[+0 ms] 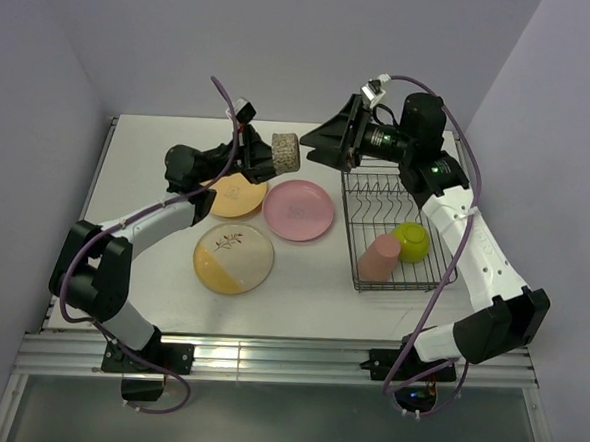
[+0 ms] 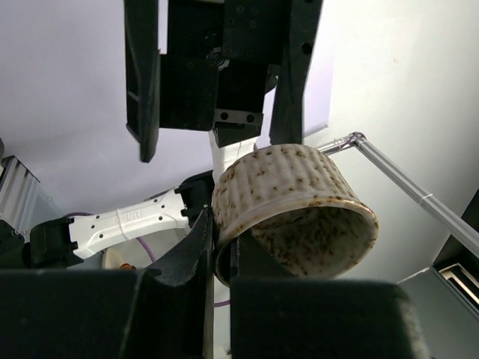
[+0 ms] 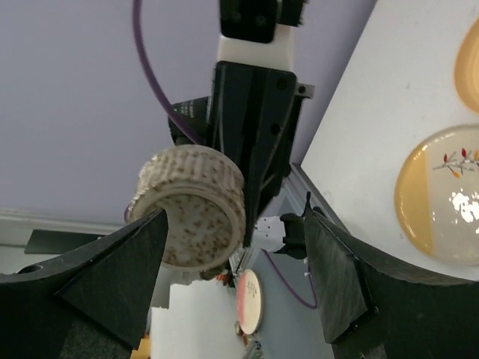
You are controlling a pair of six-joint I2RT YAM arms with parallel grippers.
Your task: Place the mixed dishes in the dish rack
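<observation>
My left gripper (image 1: 267, 151) is shut on the rim of the small speckled grey bowl (image 1: 285, 151) and holds it in the air above the back of the table. In the left wrist view the bowl (image 2: 292, 209) lies on its side, one finger inside its rim and one outside. My right gripper (image 1: 322, 143) is open, level with the bowl and facing it; in its wrist view the bowl (image 3: 191, 206) hangs between the spread fingers (image 3: 112, 277), apart from them. The dish rack (image 1: 372, 191) holds the pink cup (image 1: 379, 257) and the lime-green bowl (image 1: 411, 242).
The orange plate (image 1: 237, 193), the pink plate (image 1: 299, 209) and the cream-and-yellow plate with the twig motif (image 1: 234, 258) lie flat on the white table (image 1: 158, 163), left of the rack. Lilac walls close in the back and sides.
</observation>
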